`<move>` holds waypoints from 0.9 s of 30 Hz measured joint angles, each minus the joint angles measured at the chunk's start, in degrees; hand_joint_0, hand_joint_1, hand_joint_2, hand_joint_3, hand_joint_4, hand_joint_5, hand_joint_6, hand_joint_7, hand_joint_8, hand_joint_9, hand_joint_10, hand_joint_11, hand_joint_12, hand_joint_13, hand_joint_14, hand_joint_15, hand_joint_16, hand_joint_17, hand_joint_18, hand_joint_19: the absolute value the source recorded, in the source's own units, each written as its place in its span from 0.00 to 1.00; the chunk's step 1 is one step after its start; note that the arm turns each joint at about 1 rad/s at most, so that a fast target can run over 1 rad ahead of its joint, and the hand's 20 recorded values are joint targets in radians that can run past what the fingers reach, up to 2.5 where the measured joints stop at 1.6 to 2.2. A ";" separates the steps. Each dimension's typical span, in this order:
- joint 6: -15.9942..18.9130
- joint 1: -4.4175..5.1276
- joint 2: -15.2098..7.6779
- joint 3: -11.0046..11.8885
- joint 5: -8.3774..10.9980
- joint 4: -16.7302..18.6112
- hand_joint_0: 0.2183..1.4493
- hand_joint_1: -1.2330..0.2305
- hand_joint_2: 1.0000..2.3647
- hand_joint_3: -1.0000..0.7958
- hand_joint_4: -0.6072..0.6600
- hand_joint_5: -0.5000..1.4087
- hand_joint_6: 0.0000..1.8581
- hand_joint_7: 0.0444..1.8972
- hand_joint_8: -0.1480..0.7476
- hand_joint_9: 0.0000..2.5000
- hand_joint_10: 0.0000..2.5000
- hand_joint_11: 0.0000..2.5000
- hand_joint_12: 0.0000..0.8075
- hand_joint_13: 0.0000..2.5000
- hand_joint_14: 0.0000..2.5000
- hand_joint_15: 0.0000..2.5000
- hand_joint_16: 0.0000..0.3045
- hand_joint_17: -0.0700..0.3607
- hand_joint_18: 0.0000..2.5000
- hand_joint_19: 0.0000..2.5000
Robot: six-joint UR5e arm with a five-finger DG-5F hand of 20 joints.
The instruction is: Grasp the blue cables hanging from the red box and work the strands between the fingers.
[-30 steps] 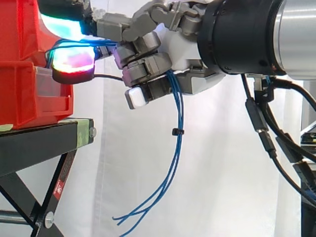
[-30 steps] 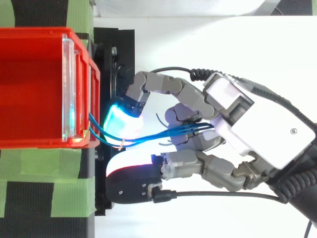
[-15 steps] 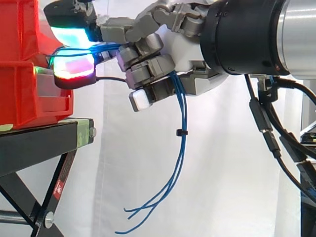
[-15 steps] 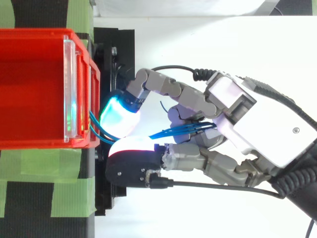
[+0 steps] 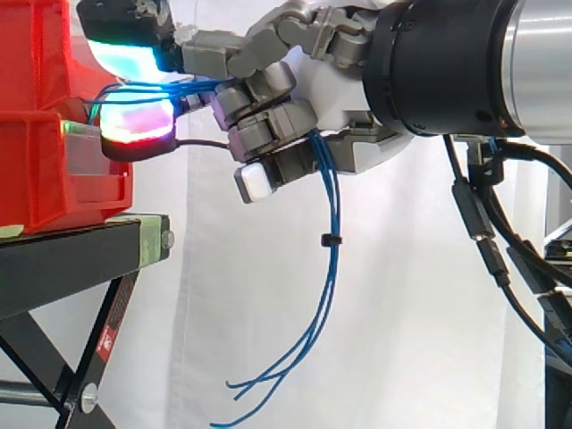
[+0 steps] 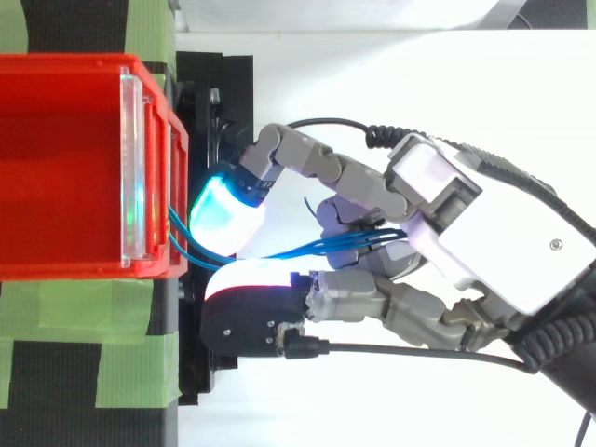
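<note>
One hand, one bunch of blue cables

Curled fingers of the hand (image 5: 344, 103) wrap round the blue cables (image 5: 332, 201), so it has hold of them. The cables come out of the front of the red box (image 6: 65, 61). They run between two glowing fingertips (image 6: 223, 209) close to the box, go through the hand, then hang down loose.

To do this step well, I think the fingers should rub and roll the strands softly and slowly. A hard tug could pull them out of the box or let them slip away.

Counting: one hand, one red box, one black stand (image 5: 71, 259) under it, one little black tie (image 5: 329, 239) on the bunch. The loose ends look like three, maybe four; it is hard to tell.
</note>
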 measured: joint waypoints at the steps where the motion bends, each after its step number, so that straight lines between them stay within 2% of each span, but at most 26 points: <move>1: 0.01 0.02 0.00 -0.02 -0.08 -0.01 0.52 0.38 0.01 0.16 0.65 0.31 0.13 0.71 0.65 0.42 1.00 1.00 0.60 0.59 1.00 0.64 0.18 0.45 0.72 0.33; 3: 0.03 0.06 0.00 -0.02 -0.23 -0.02 0.54 0.36 0.01 0.18 0.65 0.27 0.23 0.68 0.65 0.42 1.00 1.00 0.60 0.59 1.00 0.64 0.18 0.45 0.72 0.33; 7: 0.20 0.13 0.01 -0.01 -0.92 0.03 0.55 0.36 0.01 0.20 0.66 0.25 0.28 0.66 0.65 0.42 1.00 1.00 0.60 0.59 1.00 0.64 0.18 0.45 0.72 0.33; 8: 0.23 0.14 0.01 -0.01 -1.35 0.06 0.55 0.36 0.01 0.21 0.66 0.24 0.34 0.64 0.65 0.42 1.00 1.00 0.60 0.59 1.00 0.64 0.18 0.45 0.72 0.33; 9: 0.27 0.14 0.01 -0.01 -2.07 0.11 0.56 0.37 0.01 0.22 0.67 0.23 0.42 0.60 0.65 0.42 1.00 1.00 0.60 0.59 1.00 0.64 0.18 0.45 0.72 0.33; 11: 0.45 0.16 0.01 0.00 -3.62 0.14 0.57 0.41 0.01 0.23 0.67 0.22 0.50 0.57 0.65 0.42 1.00 1.00 0.60 0.59 1.00 0.64 0.18 0.45 0.72 0.33; 13: 0.95 0.20 0.01 0.00 -5.46 0.15 0.57 0.42 0.01 0.24 0.67 0.23 0.50 0.57 0.65 0.42 1.00 1.00 0.60 0.59 1.00 0.64 0.18 0.45 0.72 0.33; 15: 1.65 0.22 0.00 0.00 -6.65 0.17 0.56 0.44 0.01 0.24 0.67 0.24 0.48 0.58 0.65 0.42 1.00 1.00 0.60 0.59 1.00 0.64 0.18 0.45 0.72 0.33; 19: 3.13 0.19 0.00 -0.01 -7.47 0.21 0.55 0.45 0.01 0.24 0.67 0.26 0.44 0.59 0.65 0.42 1.00 1.00 0.60 0.59 1.00 0.64 0.18 0.45 0.72 0.33; 20: 3.46 0.19 0.00 0.00 -7.57 0.20 0.56 0.45 0.01 0.26 0.67 0.28 0.39 0.61 0.65 0.42 1.00 1.00 0.60 0.59 1.00 0.64 0.18 0.45 0.72 0.33; 22: 3.78 0.19 0.00 0.00 -7.64 0.17 0.58 0.44 0.01 0.31 0.68 0.29 0.37 0.61 0.65 0.42 1.00 1.00 0.60 0.59 1.00 0.64 0.18 0.45 0.72 0.33; 23: 3.90 0.18 0.00 0.00 -7.64 0.14 0.63 0.43 0.01 0.38 0.69 0.30 0.34 0.61 0.65 0.42 1.00 1.00 0.60 0.59 1.00 0.64 0.18 0.45 0.72 0.33; 24: 3.96 0.18 0.00 0.00 -7.64 0.12 0.69 0.43 0.01 0.44 0.67 0.34 0.22 0.67 0.65 0.42 1.00 1.00 0.60 0.59 1.00 0.64 0.18 0.45 0.72 0.33; 25: 4.00 0.18 0.00 0.00 -7.63 0.10 0.70 0.43 0.01 0.46 0.67 0.35 0.20 0.67 0.65 0.42 1.00 1.00 0.60 0.59 1.00 0.64 0.18 0.45 0.72 0.33; 27: 4.04 0.17 0.00 -0.01 -7.63 0.08 0.77 0.41 0.01 0.53 0.66 0.43 0.07 0.74 0.65 0.42 1.00 1.00 0.60 0.59 1.00 0.64 0.18 0.45 0.72 0.33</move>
